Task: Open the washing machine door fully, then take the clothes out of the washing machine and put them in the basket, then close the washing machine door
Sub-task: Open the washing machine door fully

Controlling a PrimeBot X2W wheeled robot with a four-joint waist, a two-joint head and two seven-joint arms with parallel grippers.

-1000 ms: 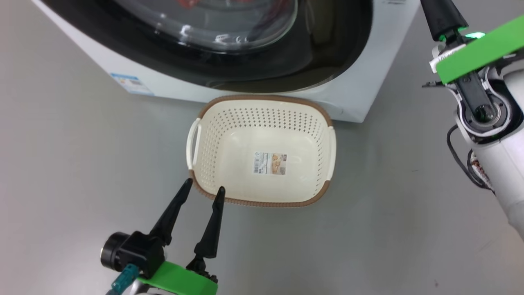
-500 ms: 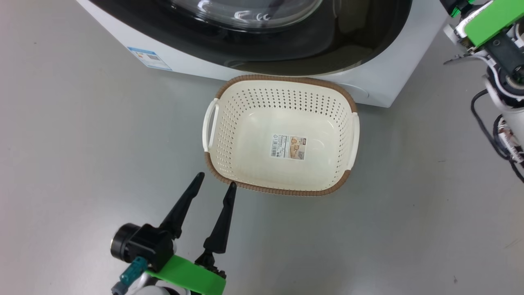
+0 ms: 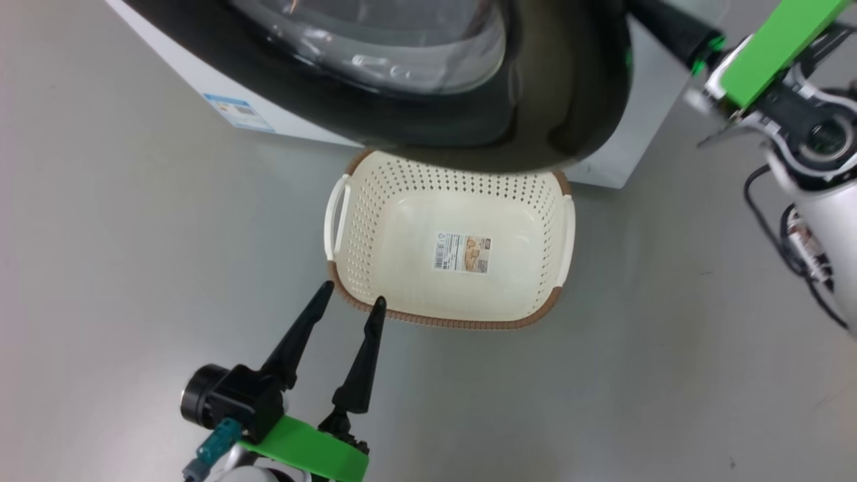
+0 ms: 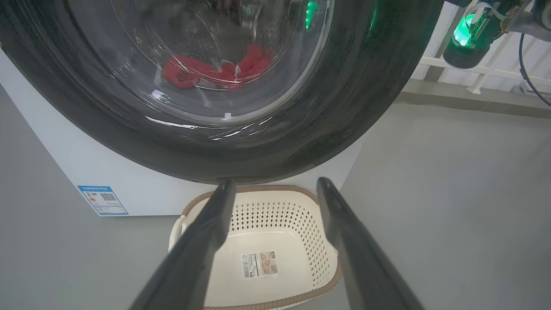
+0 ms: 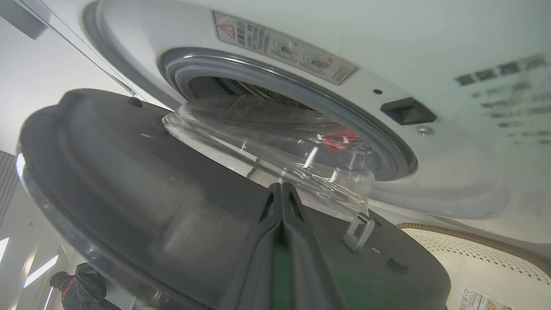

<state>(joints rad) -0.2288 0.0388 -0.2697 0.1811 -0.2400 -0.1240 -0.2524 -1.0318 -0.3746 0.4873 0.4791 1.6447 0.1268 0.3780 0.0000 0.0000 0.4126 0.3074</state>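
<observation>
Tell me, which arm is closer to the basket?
Left. The left arm has its open jaws just outside the near rim of the basket. The right arm, jaws shut, reaches up behind the door, farther away.

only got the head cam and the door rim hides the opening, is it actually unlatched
observer: yes, the right wrist view shows the washing machine door ajar, with a gap between it and the grey gasket.
operator: whats pushing it
observer: the right tool, fingers together, tips at the door's inner face beside the glass bowl.
operator: anything inside
observer: the left wrist view shows the clothes, red, lying behind the glass.
</observation>
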